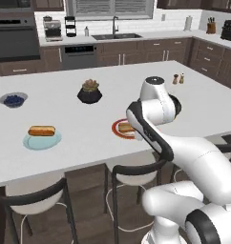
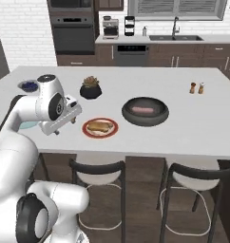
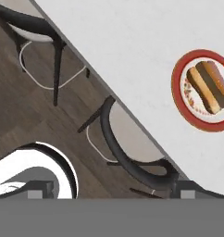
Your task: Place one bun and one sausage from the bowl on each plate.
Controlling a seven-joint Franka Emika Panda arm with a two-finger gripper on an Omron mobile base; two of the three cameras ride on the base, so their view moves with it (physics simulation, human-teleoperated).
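Your gripper (image 3: pixel 109 192) hangs off the near edge of the counter (image 2: pixel 193 123), above the stools and floor. In the hand view its two tips barely rise at the bottom, too little for you to tell whether they are parted or closed, and nothing shows between them.

Nearest to it is the red-rimmed plate (image 3: pixel 178 99), lying on the counter close to the near edge. It carries a golden-brown bun (image 3: pixel 202 89) with a darker strip lying along it (you cannot tell from these views whether that strip is a sausage). Further left in the left base view sits the pale blue plate (image 1: pixel 29 141), with a second bun (image 1: pixel 41 130) across it.

To the right of the red-rimmed plate stands the dark bowl (image 2: pixel 157 116), wide and shallow, holding one pinkish sausage (image 2: pixel 143 110).

Count them: two plates, two buns, one bowl, one sausage plainly seen.

Toward the far side you have a black plant pot (image 2: pixel 91 90), a small bowl of blue berries (image 1: pixel 13 99) at the far left, and two shakers (image 2: pixel 196 88) at the far right. Three stools (image 2: pixel 100 178) stand below the near edge.
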